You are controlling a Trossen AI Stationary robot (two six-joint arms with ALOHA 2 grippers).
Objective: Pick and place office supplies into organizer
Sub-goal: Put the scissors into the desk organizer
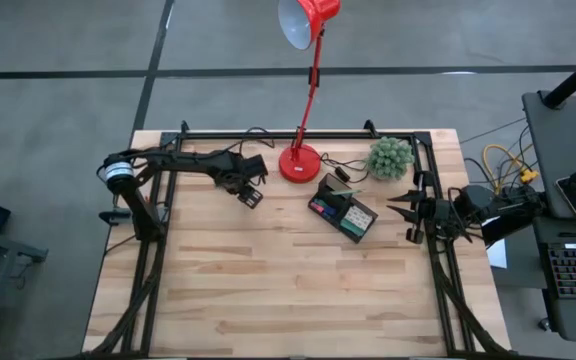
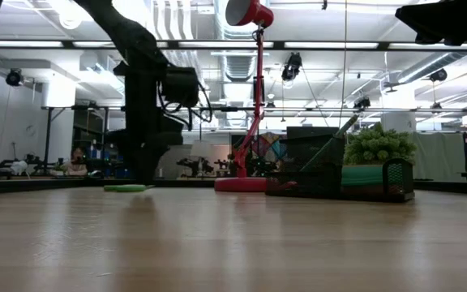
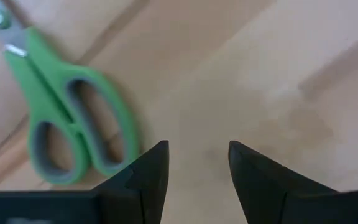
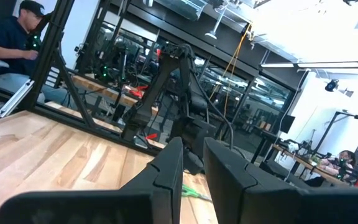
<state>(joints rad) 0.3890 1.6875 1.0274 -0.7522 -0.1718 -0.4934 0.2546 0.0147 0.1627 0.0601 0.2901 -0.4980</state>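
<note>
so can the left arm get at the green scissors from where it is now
Probably yes. The left gripper hangs just above bare wood with its fingers open, and the green scissors lie flat right beside it, off to one side of the fingers. Nothing lies between them; it needs a small sideways shift first.

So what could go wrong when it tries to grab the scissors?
The scissors lie flat on the table, beside the open left gripper rather than between its fingers, so a straight-down close might miss them. The lamp stands near, so a wide swing toward the organizer might bump it.
</note>
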